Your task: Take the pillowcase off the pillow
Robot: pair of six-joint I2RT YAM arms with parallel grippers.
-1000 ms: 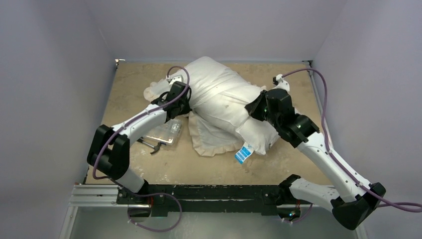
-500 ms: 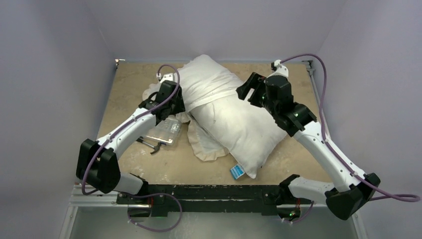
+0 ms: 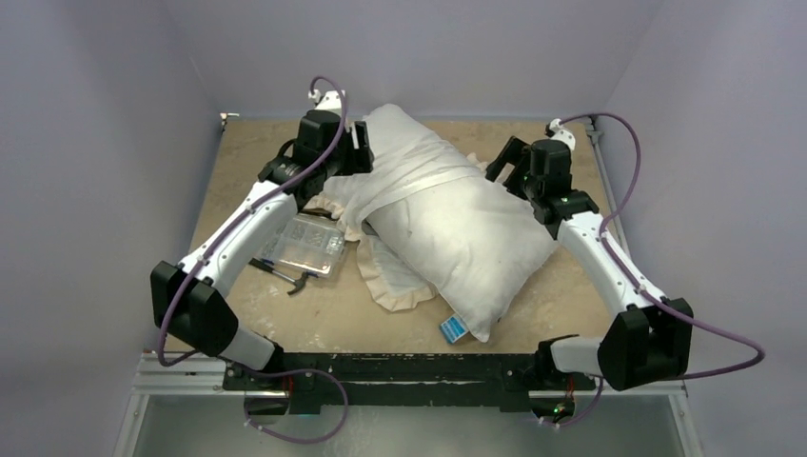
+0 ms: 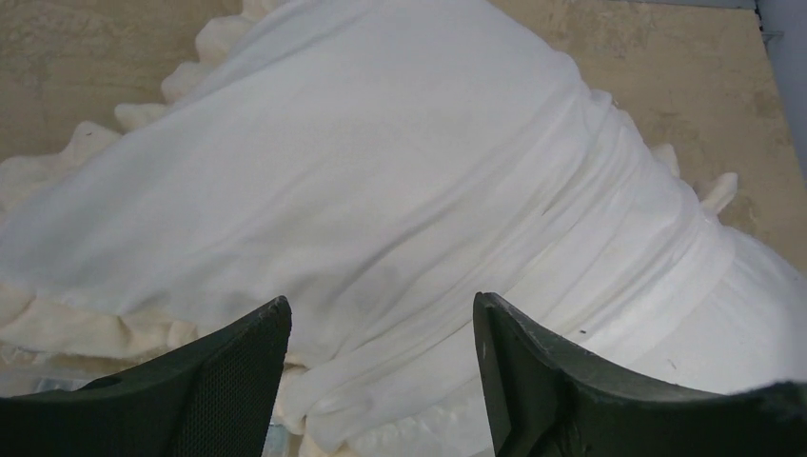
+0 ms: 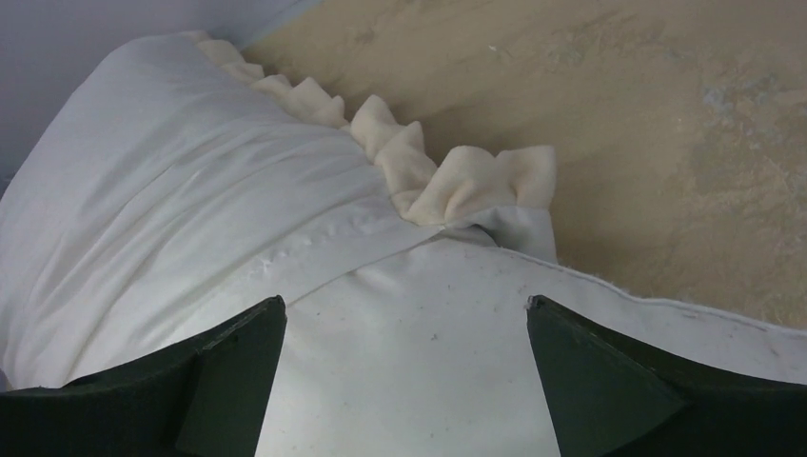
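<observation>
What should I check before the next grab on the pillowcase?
1. Left gripper open and empty: ok.
2. Right gripper open and empty: ok.
3. Pillowcase off the pillow: not ok; it covers the far end.
4. Pillowcase hem in sight ahead of the right jaws: ok.
5. Pillow's near corner with the tag bare: ok.
6. Plastic box apart from the frill: not ok.

The pillow (image 3: 476, 252) is plain white, with a blue-and-white tag (image 3: 454, 329). The pillowcase (image 3: 409, 167) is white too, its frill (image 3: 392, 284) cream. The bench (image 3: 243, 176) is speckled sandy brown. The walls (image 3: 95, 143) are pale purple.
</observation>
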